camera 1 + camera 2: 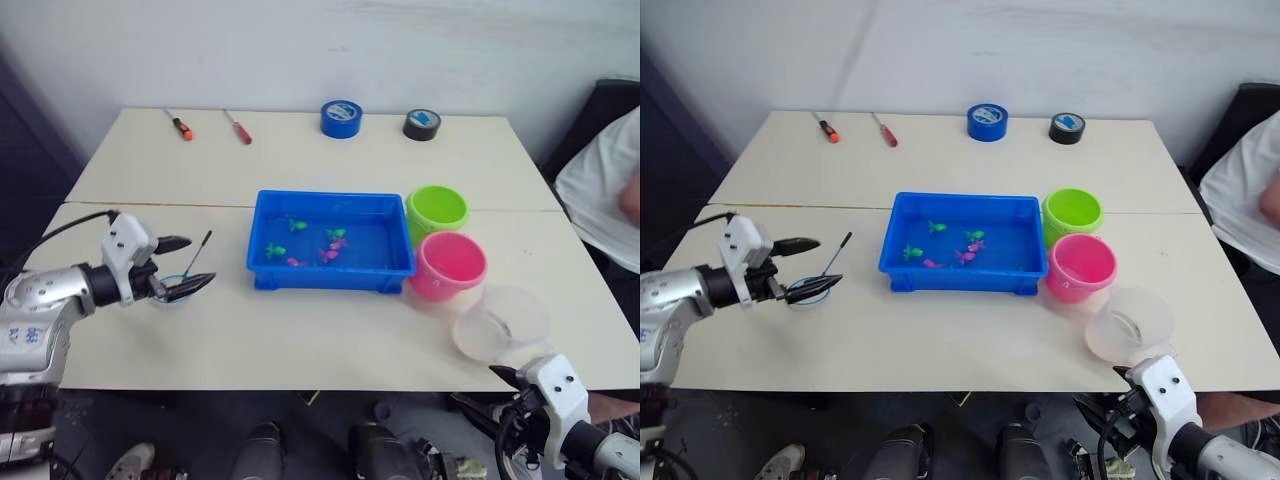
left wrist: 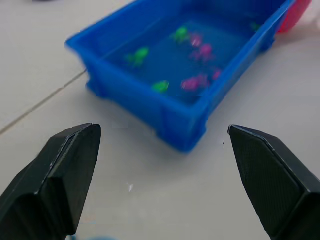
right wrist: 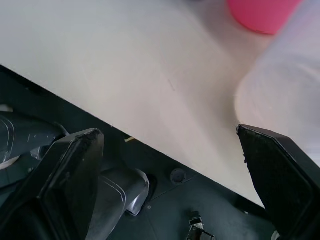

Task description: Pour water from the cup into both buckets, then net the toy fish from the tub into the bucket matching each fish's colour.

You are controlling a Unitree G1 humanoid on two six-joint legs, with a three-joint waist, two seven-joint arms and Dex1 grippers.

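The blue tub (image 1: 330,272) sits mid-table holding water and several pink fish (image 1: 330,254) and green fish (image 1: 276,250). To its right stand the lime green bucket (image 1: 437,210) and, nearer me, the pink bucket (image 1: 449,264). The clear cup (image 1: 500,322) rests in front of the pink bucket. The net (image 1: 198,254) lies left of the tub, with its hoop toward me. My left gripper (image 1: 185,267) is open, its fingers well above the table, over the net. My right gripper (image 3: 170,135) is open at the table's front edge, just below the cup.
Two red-handled screwdrivers (image 1: 181,127) lie at the back left. A blue tape roll (image 1: 341,118) and a black tape roll (image 1: 422,124) sit at the back centre. A person in white (image 1: 610,190) is beside the table's right edge.
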